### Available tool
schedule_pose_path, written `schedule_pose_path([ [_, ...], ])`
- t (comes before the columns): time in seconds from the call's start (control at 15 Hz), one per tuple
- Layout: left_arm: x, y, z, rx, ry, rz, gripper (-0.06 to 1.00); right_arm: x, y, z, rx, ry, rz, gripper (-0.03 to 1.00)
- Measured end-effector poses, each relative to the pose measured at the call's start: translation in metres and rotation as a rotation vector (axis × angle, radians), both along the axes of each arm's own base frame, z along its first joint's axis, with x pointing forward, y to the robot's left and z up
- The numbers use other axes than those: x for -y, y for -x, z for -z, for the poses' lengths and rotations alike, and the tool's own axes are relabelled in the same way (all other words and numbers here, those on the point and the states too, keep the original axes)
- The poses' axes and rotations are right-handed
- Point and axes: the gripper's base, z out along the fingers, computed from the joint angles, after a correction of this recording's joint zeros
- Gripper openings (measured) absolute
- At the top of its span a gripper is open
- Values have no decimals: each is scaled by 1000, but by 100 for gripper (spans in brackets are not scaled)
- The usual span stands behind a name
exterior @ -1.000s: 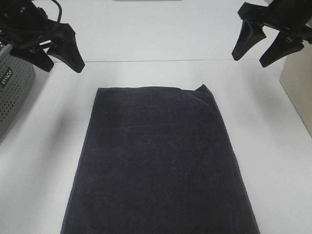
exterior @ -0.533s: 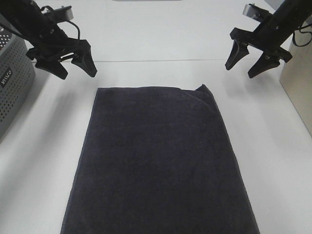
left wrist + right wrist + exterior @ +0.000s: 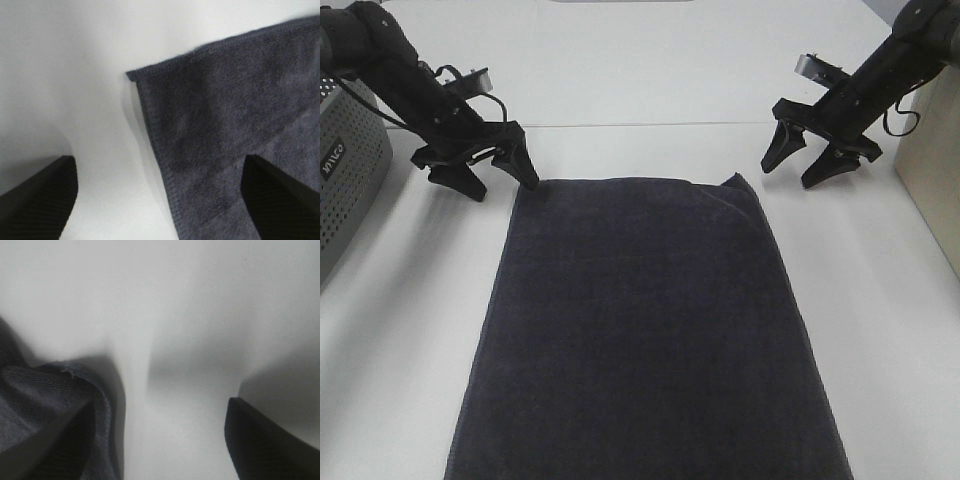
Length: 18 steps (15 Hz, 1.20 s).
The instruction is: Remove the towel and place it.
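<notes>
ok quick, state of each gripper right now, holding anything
Left gripper: open, empty, straddling a far corner of the towel.
Right gripper: open, empty, at the other far corner.

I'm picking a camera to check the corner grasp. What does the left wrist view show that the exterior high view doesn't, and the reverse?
Only left wrist: the stitched hem at a corner of the towel, close up, lying between the fingertips of the open left claw.
Only exterior high: the towel's spread-out length, the open right claw beside the other far corner, and a grey perforated basket at the left edge.
Both: the dark towel lying on the white table, not gripped.
</notes>
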Motion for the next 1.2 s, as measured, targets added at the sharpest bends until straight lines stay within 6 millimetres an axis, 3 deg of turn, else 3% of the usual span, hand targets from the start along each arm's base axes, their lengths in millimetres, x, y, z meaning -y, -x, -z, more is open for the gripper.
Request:
schedule_pose_path([
  [0.6,4,-3,5,2,49,-21,84,-6,-1,8,-13,-36,2,71],
  [0.73,12,-5,6,18,83,-39,84,-23,0,10,-16,-36,-31,71],
  [1.0,53,1,13,4,134,-4,84,-77,5,16,-25,-32,-129,70],
  [1.2,60,2,15,-10,112,-22,76,-87,7,17,-25,19,-158,61],
])
